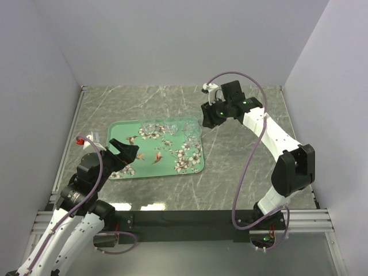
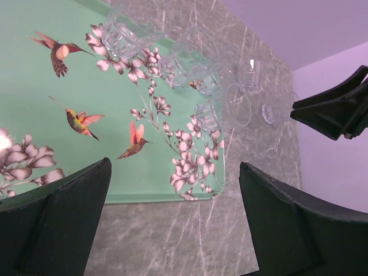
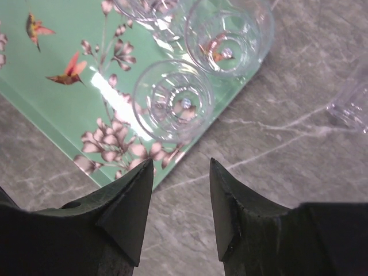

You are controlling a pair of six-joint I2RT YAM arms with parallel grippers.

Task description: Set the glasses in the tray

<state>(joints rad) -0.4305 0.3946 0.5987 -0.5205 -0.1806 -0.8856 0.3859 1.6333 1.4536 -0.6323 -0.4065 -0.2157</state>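
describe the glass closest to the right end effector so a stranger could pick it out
Find the mint-green bird tray on the marble table, then the cluster of clear glasses along its edge by the right end effector. The nearest glass stands upright on white blossoms just inside the rim, closest to that end effector; its neighbours sit farther away.

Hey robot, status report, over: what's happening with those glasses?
Left fingers wide open, empty. Right fingers apart, empty, above tray edge. Several glasses in tray; two glasses on table beside it. Nothing in the way.
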